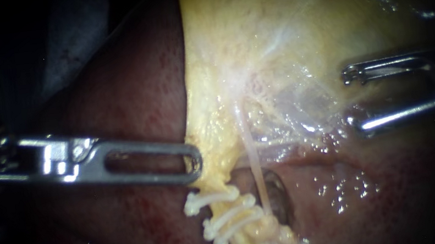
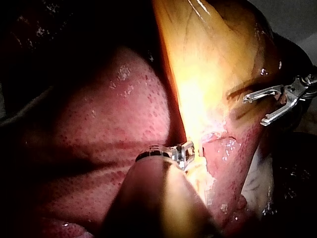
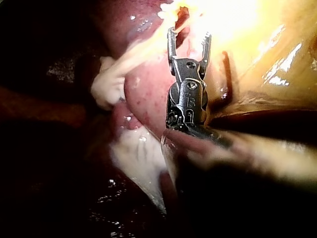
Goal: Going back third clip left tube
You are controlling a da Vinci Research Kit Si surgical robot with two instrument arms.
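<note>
- While the left instrument (image 1: 192, 164) is reaching in from 9 o'clock, its jaws are lying together and pinching the yellow edge of the gallbladder (image 1: 249, 18), just above the clips.
- Three white clips (image 1: 226, 218) are sitting near 6 o'clock, stacked one under another across the left tube (image 1: 223, 184). Their free ends are pointing toward 8 o'clock over the liver (image 1: 131, 94).
- The right instrument (image 1: 350, 100) is coming in from 3 o'clock with its jaws spread wide and gripping nothing. It is hanging over a pale, glistening membrane (image 1: 292, 101), well apart from the clips.
- A thin pale tube (image 1: 254, 162) is running from the centre down toward 6 o'clock. It is lying between the right instrument and the clipped left tube and passing just beside the lowest clips.
- A dark pit (image 1: 277, 195) is showing in the liver at the thin tube's 3 o'clock side.
- The gallbladder is filling the field from 12 to 2 o'clock, and the liver is lying around it from 7 to 11 and from 4 to 5.
- From the left wrist, the left instrument (image 2: 187, 154) is meeting the bright yellow fold. The right instrument (image 2: 253, 110) is showing its jaws parted well beyond it.
- From the right wrist, the right instrument (image 3: 188, 39) is holding its jaws spread, with yellow tissue ahead of them.
</note>
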